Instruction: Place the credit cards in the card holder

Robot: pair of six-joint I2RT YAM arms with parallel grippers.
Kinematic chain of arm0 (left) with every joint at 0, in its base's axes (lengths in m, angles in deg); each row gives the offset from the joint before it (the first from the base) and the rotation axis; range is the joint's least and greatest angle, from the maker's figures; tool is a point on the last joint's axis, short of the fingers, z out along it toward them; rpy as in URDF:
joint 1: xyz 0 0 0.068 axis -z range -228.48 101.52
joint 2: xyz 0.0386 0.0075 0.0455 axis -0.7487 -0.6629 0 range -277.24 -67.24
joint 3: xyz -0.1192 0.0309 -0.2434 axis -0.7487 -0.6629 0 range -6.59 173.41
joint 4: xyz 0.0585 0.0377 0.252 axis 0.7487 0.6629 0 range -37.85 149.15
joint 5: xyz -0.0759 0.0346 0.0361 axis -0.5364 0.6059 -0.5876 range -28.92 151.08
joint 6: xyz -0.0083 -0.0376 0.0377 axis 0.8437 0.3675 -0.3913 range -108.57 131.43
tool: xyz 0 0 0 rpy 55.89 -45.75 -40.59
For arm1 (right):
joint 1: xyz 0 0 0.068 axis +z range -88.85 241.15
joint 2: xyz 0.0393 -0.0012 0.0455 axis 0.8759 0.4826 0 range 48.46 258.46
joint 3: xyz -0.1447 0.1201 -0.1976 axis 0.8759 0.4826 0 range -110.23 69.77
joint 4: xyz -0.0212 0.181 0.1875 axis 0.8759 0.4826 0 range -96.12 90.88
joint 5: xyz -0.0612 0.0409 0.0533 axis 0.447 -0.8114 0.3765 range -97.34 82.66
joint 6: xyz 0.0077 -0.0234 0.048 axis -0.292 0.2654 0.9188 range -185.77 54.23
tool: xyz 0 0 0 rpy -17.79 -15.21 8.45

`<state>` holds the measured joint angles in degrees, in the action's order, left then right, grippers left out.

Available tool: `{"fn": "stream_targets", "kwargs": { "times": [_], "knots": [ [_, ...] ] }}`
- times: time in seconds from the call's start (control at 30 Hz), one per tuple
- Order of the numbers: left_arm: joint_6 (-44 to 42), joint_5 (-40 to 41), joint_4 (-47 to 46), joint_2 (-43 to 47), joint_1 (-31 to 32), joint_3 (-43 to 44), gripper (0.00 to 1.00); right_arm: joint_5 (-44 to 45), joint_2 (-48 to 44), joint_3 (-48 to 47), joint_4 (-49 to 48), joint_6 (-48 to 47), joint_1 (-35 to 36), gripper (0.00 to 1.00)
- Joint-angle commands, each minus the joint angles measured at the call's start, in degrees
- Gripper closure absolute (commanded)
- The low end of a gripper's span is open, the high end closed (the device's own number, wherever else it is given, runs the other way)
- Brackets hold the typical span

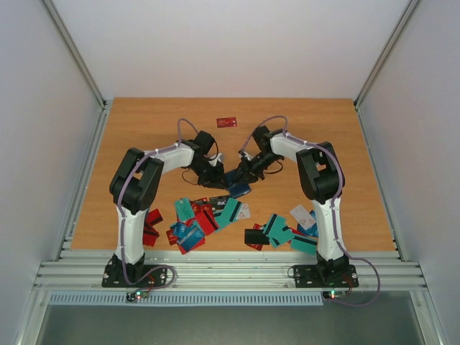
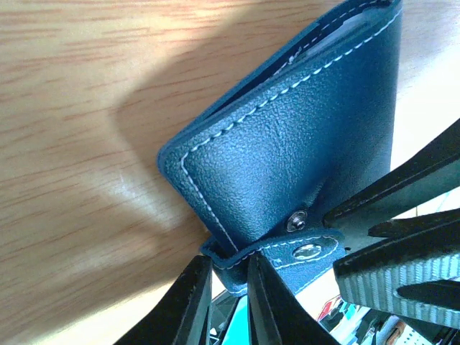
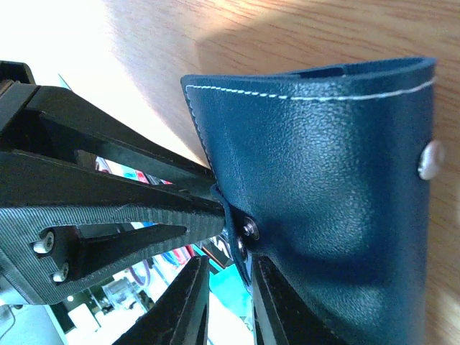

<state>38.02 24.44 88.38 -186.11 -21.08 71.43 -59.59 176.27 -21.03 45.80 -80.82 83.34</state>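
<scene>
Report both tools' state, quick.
Left tool: part open, at the card holder's snap strap.
Right tool: part open, closing on the card holder's strap.

The left arm and right arm bend inward, and their wrists meet at the card holder. The left gripper has its snap strap between part-open jaws. Opposite, the right gripper is still closing on that strap too.
</scene>
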Motion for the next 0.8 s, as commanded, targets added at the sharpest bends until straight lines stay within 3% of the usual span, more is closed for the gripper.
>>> {"fn": "stream_targets", "kwargs": {
  "times": [0.0,0.3,0.5,0.77],
  "knots": [
    [0.23,1.78,-0.97,-2.13,0.20,0.07,0.83,0.09,1.55,-0.50,0.28,-0.67,0.47,0.84],
    [-0.11,0.93,-1.34,-2.33,0.20,0.24,0.83,0.05,1.67,-0.82,0.16,-0.35,0.48,0.99],
    [-1.04,0.59,-0.34,-0.92,-0.21,1.20,0.83,1.14,1.90,-2.39,1.73,-1.23,0.44,0.99],
    [-0.80,1.27,1.62,2.01,-2.39,4.47,0.69,0.75,1.79,-3.34,2.98,-3.06,0.56,0.99]
  ]
}}
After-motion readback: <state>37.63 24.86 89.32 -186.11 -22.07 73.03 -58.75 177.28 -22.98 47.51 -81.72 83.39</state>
